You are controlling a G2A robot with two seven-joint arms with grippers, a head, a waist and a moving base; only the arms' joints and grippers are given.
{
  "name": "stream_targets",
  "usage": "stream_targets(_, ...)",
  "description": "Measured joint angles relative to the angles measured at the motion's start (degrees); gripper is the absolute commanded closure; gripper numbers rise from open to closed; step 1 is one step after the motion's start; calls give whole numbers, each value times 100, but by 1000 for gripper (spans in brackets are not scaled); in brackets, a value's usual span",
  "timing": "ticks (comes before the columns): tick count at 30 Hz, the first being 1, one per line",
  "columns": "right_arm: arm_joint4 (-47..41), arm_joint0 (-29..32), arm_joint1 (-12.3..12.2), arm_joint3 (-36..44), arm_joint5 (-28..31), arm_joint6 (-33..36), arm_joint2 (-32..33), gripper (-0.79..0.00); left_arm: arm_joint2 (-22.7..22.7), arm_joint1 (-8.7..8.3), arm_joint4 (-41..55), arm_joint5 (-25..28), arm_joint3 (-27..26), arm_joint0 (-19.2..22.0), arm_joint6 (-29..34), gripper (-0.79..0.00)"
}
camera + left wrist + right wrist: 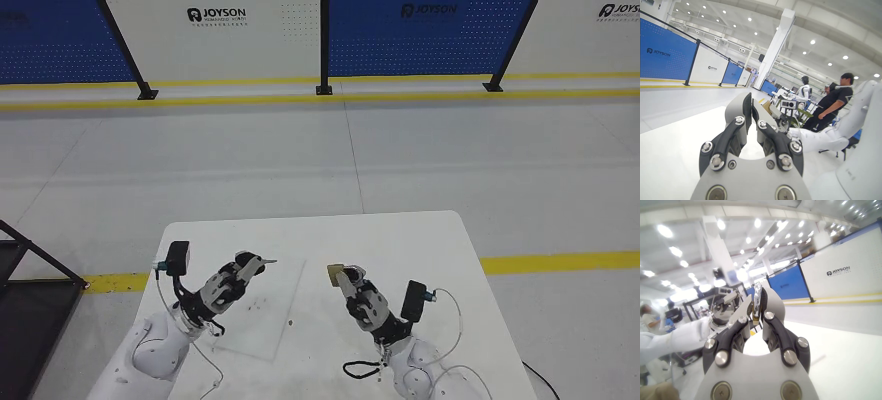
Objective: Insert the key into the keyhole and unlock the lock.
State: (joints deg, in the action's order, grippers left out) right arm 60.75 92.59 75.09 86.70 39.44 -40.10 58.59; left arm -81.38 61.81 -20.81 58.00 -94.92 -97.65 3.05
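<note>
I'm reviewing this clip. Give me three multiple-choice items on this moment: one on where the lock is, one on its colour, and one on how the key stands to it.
1. Where is the lock?
A. in a drawer
B. in the right gripper
C. hanging on a hook

2. What colour is the lock's body?
A. red
B. black
C. brass yellow

3. The key, held by the left gripper, is:
A. apart from the lock
B. fully in the keyhole
C. snapped in two

Answers:
1 B: the right wrist view shows that gripper's fingers shut on the lock.
2 C: the body shows brass yellow in the top view and right wrist view, with a shiny metal shackle above it.
3 A: in the top view a clear gap lies between the key's tip and the lock.
</note>
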Motion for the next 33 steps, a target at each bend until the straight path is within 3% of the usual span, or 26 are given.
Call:
stream_targets(17, 30, -425, 81, -686, 1209, -1123, -273, 0, 1068, -188, 2336, 0, 133, 437, 1484, 0)
stream_targets(33, 137, -515, 76, -816, 1187, -985, -242, 0, 1101, -188, 2355, 0, 208, 526, 1699, 0)
